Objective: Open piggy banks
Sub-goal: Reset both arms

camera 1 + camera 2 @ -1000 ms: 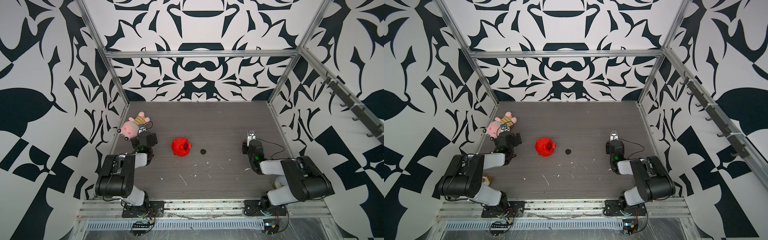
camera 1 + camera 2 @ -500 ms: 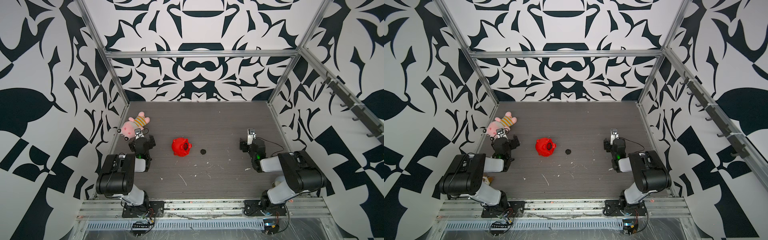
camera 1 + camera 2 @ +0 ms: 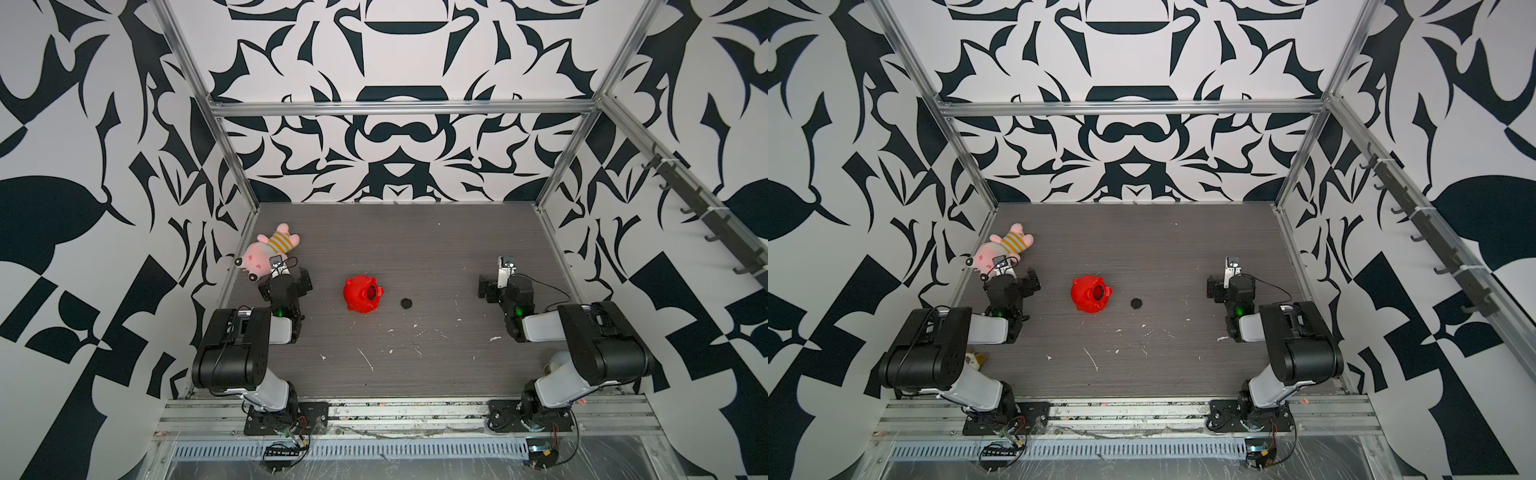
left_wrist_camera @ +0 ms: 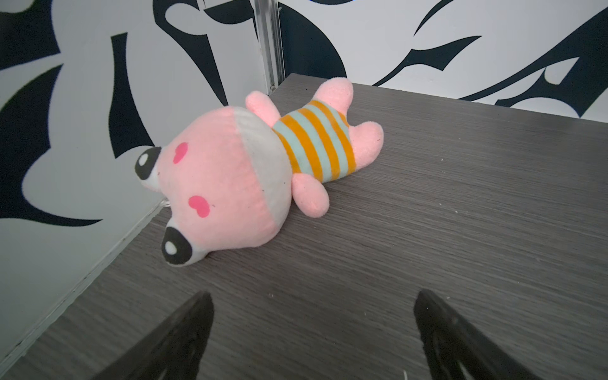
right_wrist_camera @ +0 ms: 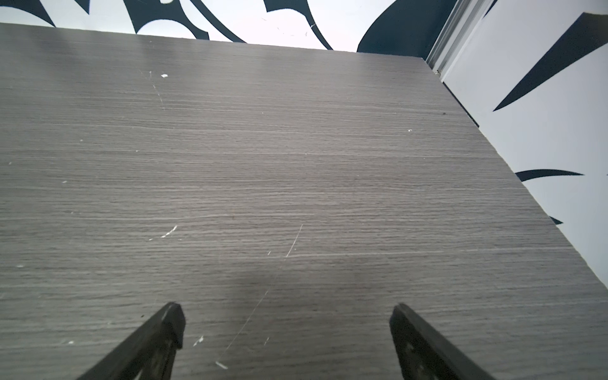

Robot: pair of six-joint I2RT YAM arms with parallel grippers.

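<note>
The red piggy bank point(image 3: 360, 296) point(image 3: 1087, 296) lies on its side mid-table, and the round hole in its belly shows open. Its small black plug point(image 3: 406, 304) point(image 3: 1136, 304) lies loose on the table just to its right. My left gripper point(image 3: 285, 284) point(image 3: 1011, 284) point(image 4: 314, 296) is open and empty, left of the piggy bank and well apart from it. My right gripper point(image 3: 500, 286) point(image 3: 1229, 286) point(image 5: 286, 308) is open and empty near the right wall, over bare table. Neither wrist view shows the piggy bank.
A pink plush pig point(image 3: 270, 249) point(image 3: 1005, 247) point(image 4: 230, 177) in a striped shirt lies by the left wall, just beyond the left gripper. Patterned walls close the table in on three sides. A small pale object point(image 3: 973, 359) sits under the left arm.
The right gripper's jaws have opened wide. Both arms have moved only a little. The piggy bank and plug have not moved.
</note>
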